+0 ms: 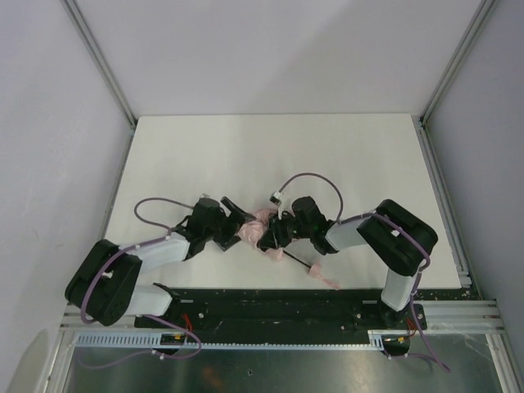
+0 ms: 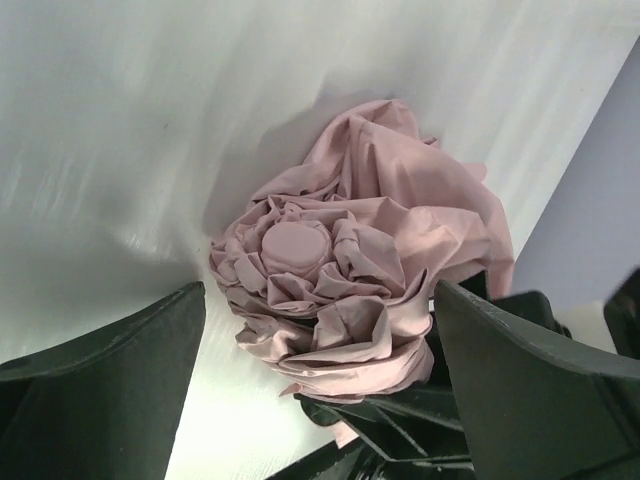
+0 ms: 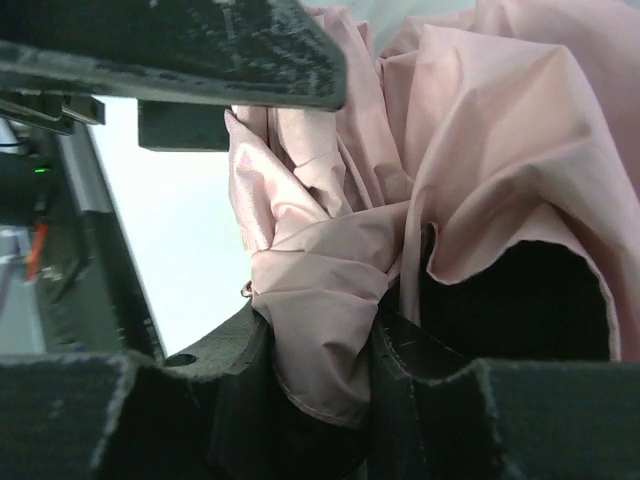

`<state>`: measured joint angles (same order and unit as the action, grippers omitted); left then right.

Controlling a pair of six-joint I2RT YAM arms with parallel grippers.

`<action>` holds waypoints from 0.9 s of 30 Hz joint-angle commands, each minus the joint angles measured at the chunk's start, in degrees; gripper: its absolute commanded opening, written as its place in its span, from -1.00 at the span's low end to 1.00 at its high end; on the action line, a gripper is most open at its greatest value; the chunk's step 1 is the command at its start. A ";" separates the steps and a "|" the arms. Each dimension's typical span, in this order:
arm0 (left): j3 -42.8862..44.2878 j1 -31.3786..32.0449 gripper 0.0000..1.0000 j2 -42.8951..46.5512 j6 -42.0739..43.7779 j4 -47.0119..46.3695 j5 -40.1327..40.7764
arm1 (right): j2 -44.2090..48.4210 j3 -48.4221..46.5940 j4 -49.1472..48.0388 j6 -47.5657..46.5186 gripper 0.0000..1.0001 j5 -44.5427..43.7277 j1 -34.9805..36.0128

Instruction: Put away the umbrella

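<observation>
The umbrella (image 1: 260,229) lies crumpled on the white table (image 1: 270,155) between my two grippers, its pale pink fabric bunched up. Its thin black shaft (image 1: 296,260) runs toward the near right to the small pink handle (image 1: 315,270) and loop (image 1: 330,282). In the left wrist view the fabric (image 2: 350,270) forms a rosette around a round pink cap (image 2: 295,245). My left gripper (image 1: 240,230) (image 2: 320,385) is open, its fingers (image 2: 110,390) wide apart either side of the bundle. My right gripper (image 1: 276,232) (image 3: 330,370) is shut on a fold of the pink fabric (image 3: 320,300); dark lining (image 3: 510,300) shows beside it.
Metal frame posts (image 1: 102,61) stand at the table's back corners, with grey walls behind. A black base plate and aluminium rail (image 1: 278,315) run along the near edge. Purple cables (image 1: 315,180) loop over both arms. The left gripper's finger (image 3: 180,50) crosses the top of the right wrist view.
</observation>
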<state>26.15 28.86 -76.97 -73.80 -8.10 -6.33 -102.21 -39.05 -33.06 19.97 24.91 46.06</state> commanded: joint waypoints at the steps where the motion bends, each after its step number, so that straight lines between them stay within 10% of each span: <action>1: -3.29 -0.52 0.99 3.29 0.21 -1.48 -2.33 | -6.15 3.51 1.06 15.11 -1.00 13.82 -1.57; 15: -3.61 6.50 0.90 -9.67 -9.07 -1.00 -1.13 | -19.58 4.51 -33.90 44.90 -1.00 25.07 -5.77; 27: -5.62 5.68 -0.64 -19.33 -2.20 -7.10 3.47 | -21.03 6.17 -41.12 47.62 -1.00 29.55 -7.37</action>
<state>24.34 34.28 -90.32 -82.52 -25.23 -11.46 -121.38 -34.39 -74.32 64.79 46.19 36.99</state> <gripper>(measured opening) 0.512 0.330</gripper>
